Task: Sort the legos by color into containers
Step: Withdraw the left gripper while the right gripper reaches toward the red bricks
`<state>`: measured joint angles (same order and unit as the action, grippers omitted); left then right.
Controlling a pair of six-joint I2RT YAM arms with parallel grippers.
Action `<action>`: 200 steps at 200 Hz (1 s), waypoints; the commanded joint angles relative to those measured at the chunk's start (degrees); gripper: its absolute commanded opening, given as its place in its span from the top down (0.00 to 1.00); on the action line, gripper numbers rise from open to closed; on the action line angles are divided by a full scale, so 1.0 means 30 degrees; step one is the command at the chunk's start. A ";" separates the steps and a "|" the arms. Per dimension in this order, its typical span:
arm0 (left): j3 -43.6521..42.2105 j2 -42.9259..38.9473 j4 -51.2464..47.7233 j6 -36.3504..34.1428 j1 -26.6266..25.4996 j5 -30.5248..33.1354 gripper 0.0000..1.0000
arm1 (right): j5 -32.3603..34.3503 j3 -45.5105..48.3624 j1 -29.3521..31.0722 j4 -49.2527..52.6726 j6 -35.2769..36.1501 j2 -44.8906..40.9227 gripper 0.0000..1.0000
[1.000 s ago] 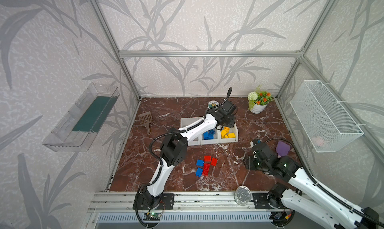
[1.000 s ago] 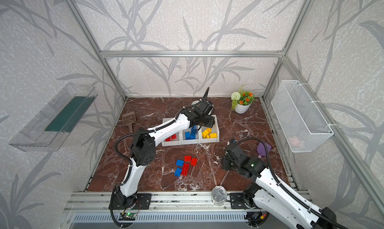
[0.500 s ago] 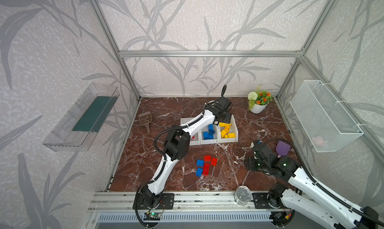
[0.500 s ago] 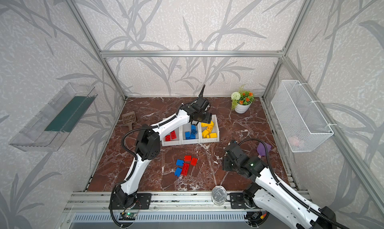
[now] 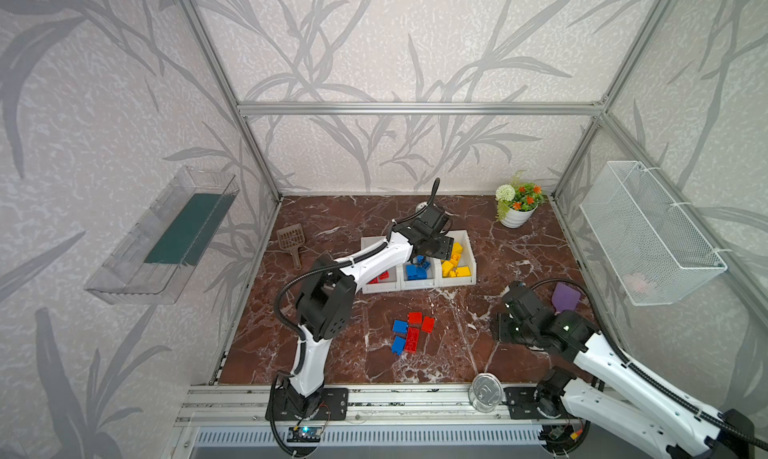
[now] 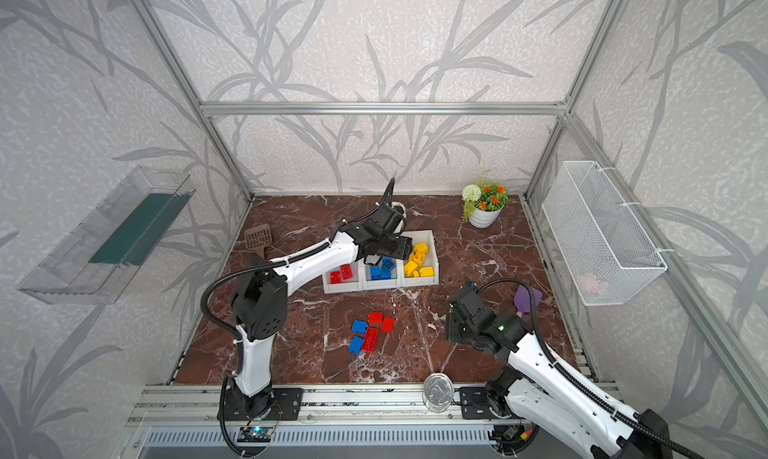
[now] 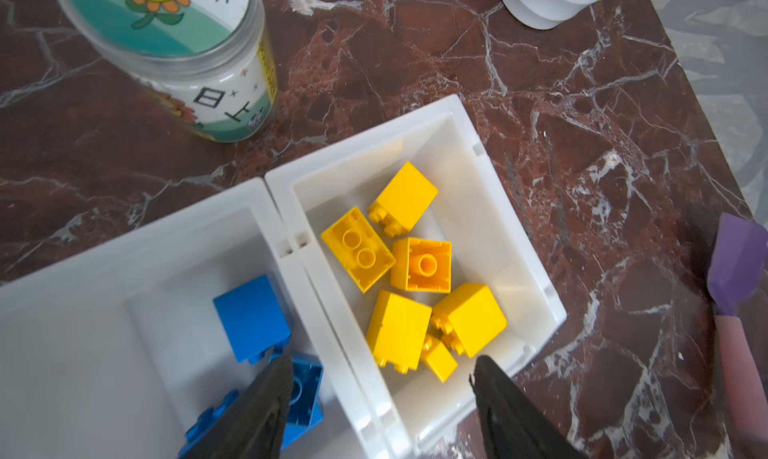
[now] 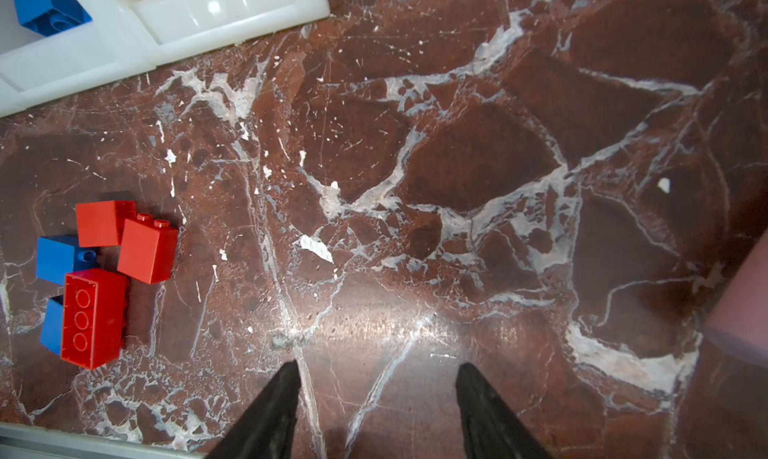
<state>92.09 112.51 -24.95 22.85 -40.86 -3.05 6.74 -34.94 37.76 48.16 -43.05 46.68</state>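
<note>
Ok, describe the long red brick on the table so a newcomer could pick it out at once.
Find the row of white bins mid-table; in front of it, nearer the camera, sits a loose pile of red and blue bricks. The long red brick lies hollow side up at the pile's near edge, the only elongated piece; the rest are squarish.

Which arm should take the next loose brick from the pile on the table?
Right, probably. The right gripper is open and empty over bare tabletop beside the loose bricks. The left gripper is open above the bins, behind the pile.
</note>
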 commanded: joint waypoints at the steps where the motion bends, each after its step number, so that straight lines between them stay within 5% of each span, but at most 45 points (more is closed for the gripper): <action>1: -0.2049 -0.1954 0.1857 0.0161 0.0455 -0.0110 0.29 | 0.0462 -0.0500 -0.0032 0.0314 -0.0746 0.0166 0.39; 81: -0.9571 -0.7584 0.4354 0.0468 0.1408 0.0280 0.28 | 0.0535 -0.1264 0.0703 -0.1449 -0.0836 0.2891 0.39; 200: -1.4361 -1.3269 0.3716 0.0908 0.2077 0.3048 0.27 | -0.1283 -0.5892 0.3997 -0.5494 0.1048 1.2412 0.38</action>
<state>49.71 75.22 -13.28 24.67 -34.89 3.42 4.32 -50.11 47.90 33.36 -41.47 80.42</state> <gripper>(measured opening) 0.733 0.617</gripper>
